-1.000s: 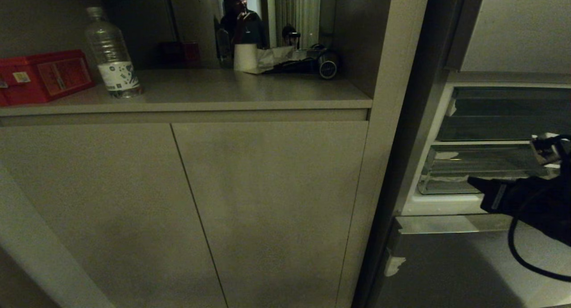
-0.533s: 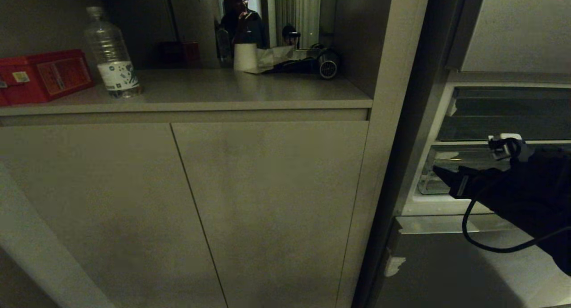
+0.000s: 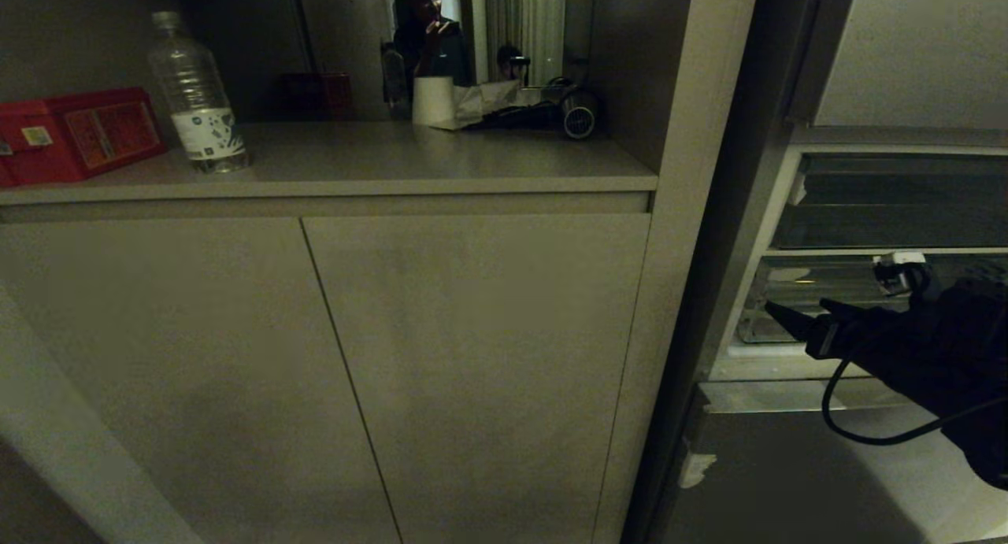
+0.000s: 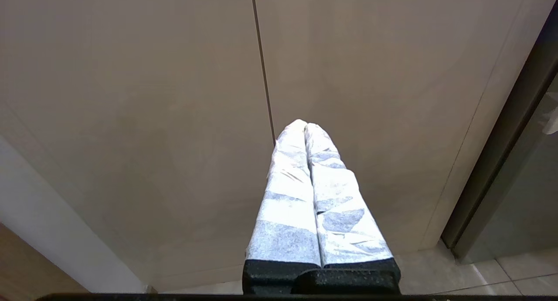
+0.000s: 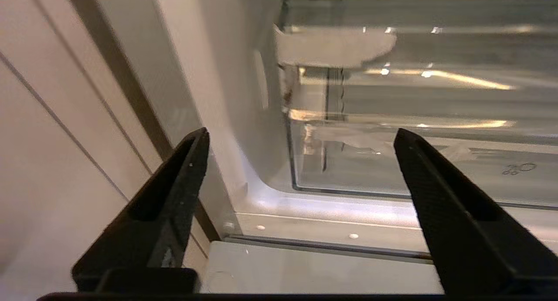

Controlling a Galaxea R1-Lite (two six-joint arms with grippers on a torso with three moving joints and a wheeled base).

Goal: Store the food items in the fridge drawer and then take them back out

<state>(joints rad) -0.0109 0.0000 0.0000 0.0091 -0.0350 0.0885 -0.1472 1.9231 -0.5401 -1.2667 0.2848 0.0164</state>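
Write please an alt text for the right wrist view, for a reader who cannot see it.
The right gripper, its two black fingers wide apart and holding nothing, points at the clear fridge drawer low inside the open fridge. A beige cabinet panel stands beside the fridge.

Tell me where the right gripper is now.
In the head view the right gripper is at the right edge, jaws open and empty, just in front of the clear fridge drawer, near its left end.
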